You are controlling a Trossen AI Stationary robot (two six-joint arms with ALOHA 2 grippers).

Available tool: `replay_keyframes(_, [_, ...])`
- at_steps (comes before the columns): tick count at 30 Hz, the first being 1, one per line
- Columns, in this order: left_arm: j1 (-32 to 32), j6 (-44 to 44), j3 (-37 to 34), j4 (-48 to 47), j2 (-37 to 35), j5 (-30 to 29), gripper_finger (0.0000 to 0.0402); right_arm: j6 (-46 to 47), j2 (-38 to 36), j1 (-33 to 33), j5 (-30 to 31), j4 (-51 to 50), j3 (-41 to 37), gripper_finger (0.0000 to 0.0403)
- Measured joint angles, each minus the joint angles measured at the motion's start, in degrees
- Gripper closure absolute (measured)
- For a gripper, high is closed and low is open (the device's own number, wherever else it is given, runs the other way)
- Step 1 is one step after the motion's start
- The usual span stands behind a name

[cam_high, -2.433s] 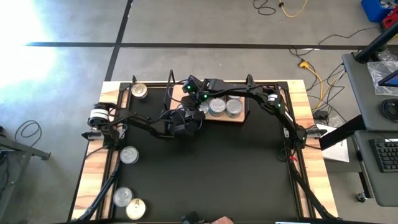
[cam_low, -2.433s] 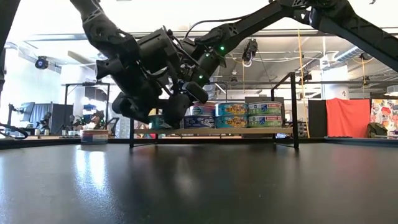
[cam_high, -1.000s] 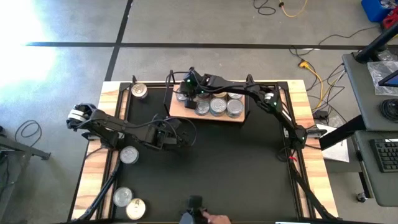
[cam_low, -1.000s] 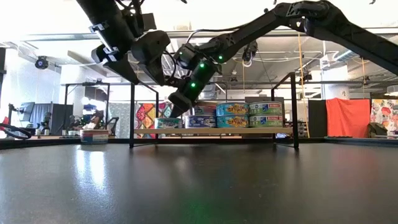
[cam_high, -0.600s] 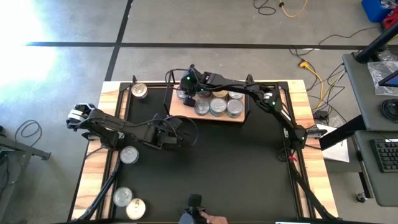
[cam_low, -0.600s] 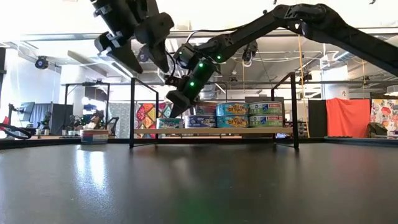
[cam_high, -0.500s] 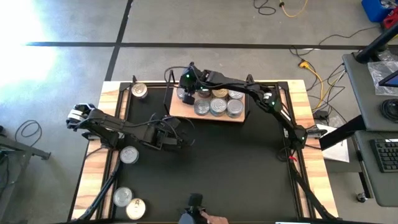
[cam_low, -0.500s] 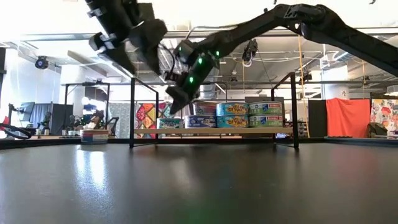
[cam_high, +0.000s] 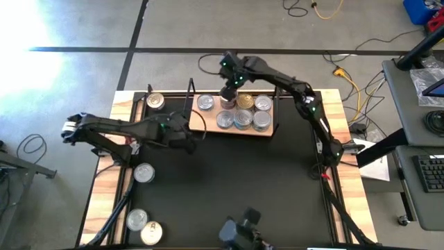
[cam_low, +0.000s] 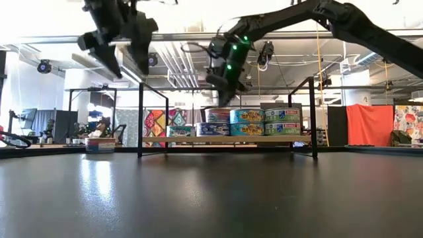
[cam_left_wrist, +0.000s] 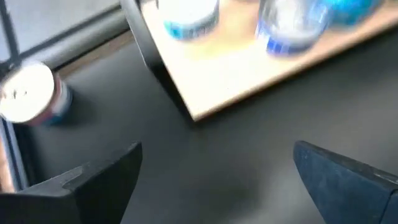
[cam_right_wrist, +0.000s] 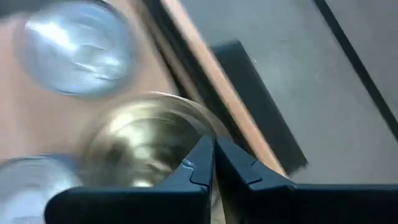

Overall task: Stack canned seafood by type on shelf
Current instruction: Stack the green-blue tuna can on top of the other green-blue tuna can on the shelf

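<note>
While several tins (cam_high: 241, 117) are already stacked on the shelf (cam_high: 208, 129), four are left on the table (cam_high: 243, 180). Nothing is held: the left gripper (cam_high: 186, 133) is spread wide, the right gripper (cam_high: 227, 92) pinched closed above the shelf.

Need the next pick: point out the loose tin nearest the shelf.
The silver-lidded tin at the table's far-left corner, just left of the shelf. The other three loose tins sit farther off, along the table's left edge toward the near corner.

Open-plan robotics lab: concrete floor (cam_high: 83, 76), exposed ceiling ducts (cam_low: 178, 59), desk with keyboard (cam_high: 430, 172).
</note>
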Motion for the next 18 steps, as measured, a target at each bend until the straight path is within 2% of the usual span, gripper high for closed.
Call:
replay_keyframes(5, [0.69,0.58,0.72,-0.98,-6.07,-4.29,0.0002,2.01,-0.01,-0.56,-1.1,2.82,-1.86,0.0394])
replay_keyframes(9, [3.45,-6.23,-0.59,-8.31,-10.86,-2.87,0.0002,5.02,-0.11,-0.6,-6.48,4.52,-4.08,0.0394])
replay_keyframes(11, [4.75,-8.35,-1.4,-10.98,-13.09,-2.65,0.0002,5.97,-0.24,-0.47,-6.93,4.74,-5.03,0.0394])
replay_keyframes(18, [13.7,-10.24,-5.12,-9.68,-19.23,0.96,0.0002,7.02,-0.66,1.35,-6.44,4.66,-3.85,0.0394])
